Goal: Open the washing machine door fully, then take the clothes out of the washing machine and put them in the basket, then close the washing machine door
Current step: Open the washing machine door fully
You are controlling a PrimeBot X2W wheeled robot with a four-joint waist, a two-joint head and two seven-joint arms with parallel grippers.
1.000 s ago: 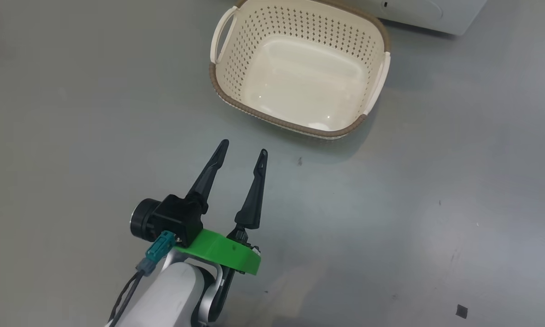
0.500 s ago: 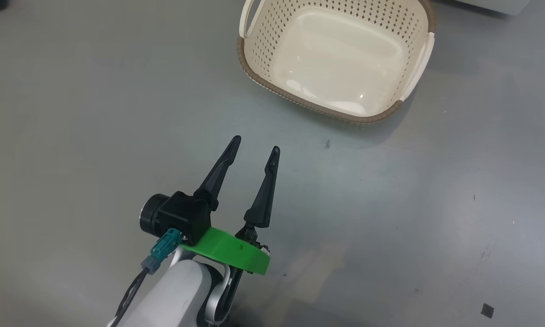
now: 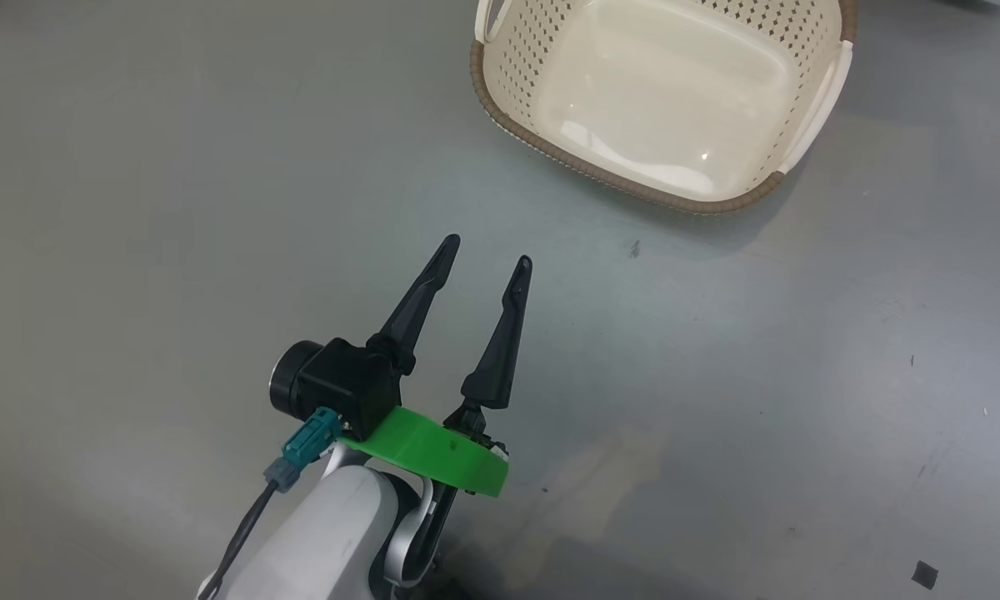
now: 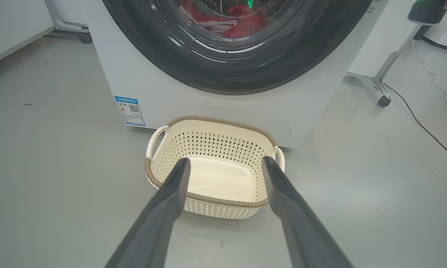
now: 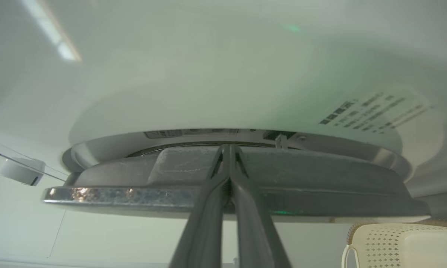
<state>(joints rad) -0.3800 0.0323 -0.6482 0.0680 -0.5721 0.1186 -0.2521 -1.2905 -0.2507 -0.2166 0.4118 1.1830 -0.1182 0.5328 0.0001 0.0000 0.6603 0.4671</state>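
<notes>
Door (image 5: 320, 178): edge-on, straight ahead of right gripper (image 5: 229, 149), fingers pressed together, the nearer arm; left gripper (image 3: 487, 252) spread wide, empty, farther back.

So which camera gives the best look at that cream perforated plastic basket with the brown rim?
The left wrist view: the cream perforated plastic basket shows almost whole, with its rim, walls and empty bottom. The head view cuts off its far side; the right wrist view catches one corner.

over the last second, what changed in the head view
The head camera swung: the basket and the floor mark slid together up and right in the picture, so neither itself moved. Nothing was grasped or released. The left gripper stayed open and empty; the basket stayed empty.
</notes>
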